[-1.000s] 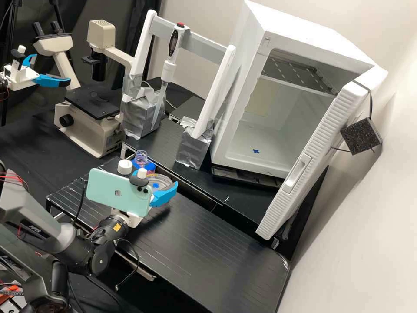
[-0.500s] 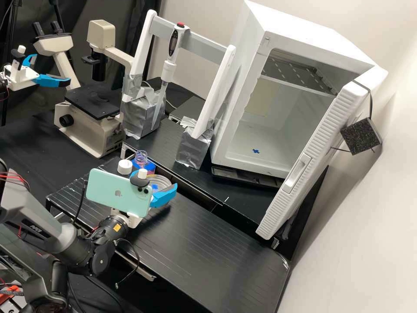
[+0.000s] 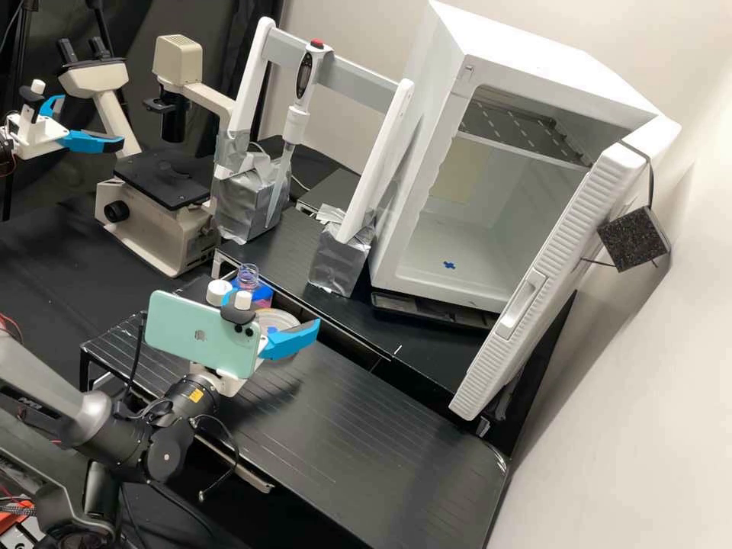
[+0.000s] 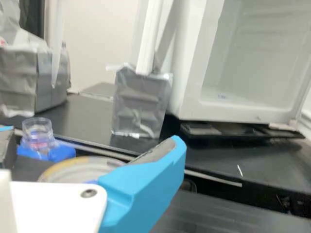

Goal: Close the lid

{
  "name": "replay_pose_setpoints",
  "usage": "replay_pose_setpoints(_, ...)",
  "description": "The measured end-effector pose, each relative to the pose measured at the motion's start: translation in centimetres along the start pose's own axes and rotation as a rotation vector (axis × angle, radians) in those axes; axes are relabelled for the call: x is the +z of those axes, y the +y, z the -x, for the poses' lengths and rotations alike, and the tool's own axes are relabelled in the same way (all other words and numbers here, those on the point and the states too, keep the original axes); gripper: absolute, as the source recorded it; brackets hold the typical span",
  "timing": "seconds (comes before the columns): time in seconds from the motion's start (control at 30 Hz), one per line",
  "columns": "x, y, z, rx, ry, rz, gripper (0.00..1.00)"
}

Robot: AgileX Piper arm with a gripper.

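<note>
In the high view my gripper (image 3: 290, 309) stands open at the round clear dish (image 3: 276, 319), partly behind the green phone on its mount. A blue patch marks the dish. Its near part is hidden, and I cannot tell how its lid sits. The wrist view has the gripper (image 4: 92, 136) with its fingers wide apart, one blue finger large in front and a bit of the other at the edge. The dish (image 4: 80, 167) shows between them, partly covered by the nearer finger and the white mount.
Beside the dish stand an open clear bottle (image 3: 247, 276) in a blue holder and a white cap (image 3: 219, 290). Behind are a pipette stand with taped feet (image 3: 341, 259), a microscope (image 3: 164, 206) and a white incubator (image 3: 427, 282) with its door (image 3: 534, 297) swung out.
The gripper's fingers have spread wider, and the arm has shifted slightly back to the left. Less of the dish's upper rim stands out above the near finger.
</note>
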Motion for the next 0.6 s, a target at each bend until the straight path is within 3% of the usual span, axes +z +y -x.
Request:
replay_pose_setpoints(0.1,-0.5,0.2,0.0,0.035,0.025,-0.011,1.0)
replay_pose_setpoints(0.2,-1.4,0.5,-0.9,0.116,0.066,-0.061,1.0)
replay_pose_setpoints(0.27,-1.9,0.6,-1.6,0.206,0.096,-0.114,1.0)
replay_pose_setpoints(0.33,-2.1,0.6,-2.2,0.285,0.081,-0.175,1.0)
replay_pose_setpoints(0.43,-2.3,0.2,-2.5,0.303,0.057,-0.216,1.0)
replay_pose_setpoints(0.6,-2.3,0.1,-2.5,0.315,0.045,-0.228,1.0)
